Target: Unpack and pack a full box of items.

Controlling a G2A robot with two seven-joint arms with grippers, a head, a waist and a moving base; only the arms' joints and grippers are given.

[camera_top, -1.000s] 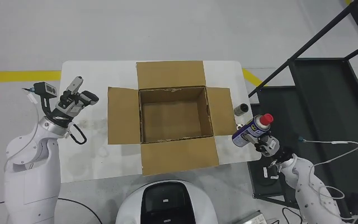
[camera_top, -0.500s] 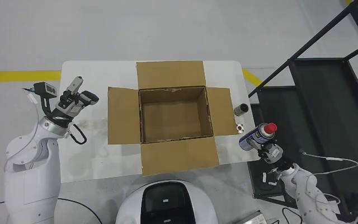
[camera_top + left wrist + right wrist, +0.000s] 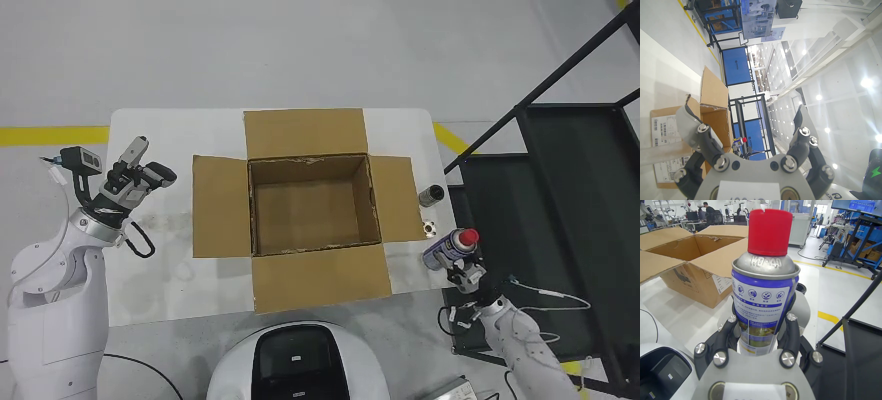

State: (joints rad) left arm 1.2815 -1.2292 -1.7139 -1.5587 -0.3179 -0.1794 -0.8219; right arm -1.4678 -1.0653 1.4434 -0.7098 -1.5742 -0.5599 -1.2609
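An open cardboard box (image 3: 315,205) with all flaps folded out sits in the middle of the white table (image 3: 160,270); its inside looks bare (image 3: 683,247). My right gripper (image 3: 462,268) is at the table's right front corner, shut on a spray can (image 3: 447,249) with a blue label and red cap (image 3: 763,289). The can stands upright in the fingers (image 3: 791,328). My left gripper (image 3: 148,175) hovers over the table's left side, open and holding nothing (image 3: 745,121). The box (image 3: 696,125) and the distant spray can (image 3: 739,141) lie beyond it.
A small dark cylinder (image 3: 433,193) stands on the table right of the box, behind the can (image 3: 800,288). A black metal rack (image 3: 540,170) stands close to the table's right edge. A yellow floor line (image 3: 50,135) runs behind the table.
The right gripper has carried the spray can toward the table's front right corner, drifting right and then back left; the can now looks more upright. The left arm has stayed still.
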